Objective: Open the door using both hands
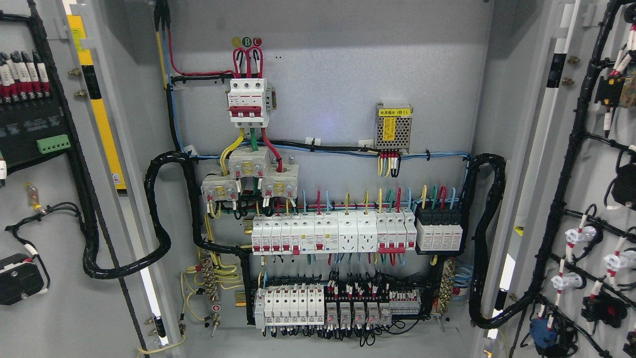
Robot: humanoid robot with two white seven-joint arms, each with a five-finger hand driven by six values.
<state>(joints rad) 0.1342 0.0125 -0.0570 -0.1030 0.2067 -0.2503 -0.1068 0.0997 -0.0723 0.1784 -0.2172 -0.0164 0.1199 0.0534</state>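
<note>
Matt grey painted metal back panel [323, 74], glossy white plastic breakers [308, 233], ribbed black plastic conduit [159, 209], perforated metal power supply [393, 128]

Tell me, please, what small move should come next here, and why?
Probably none on the doors: hold back, or withdraw. The left door and the right door both stand swung wide, showing their inner wiring, and the cabinet with its breakers is fully exposed. No robot hand is in view, so nothing seems left to pull.
</note>
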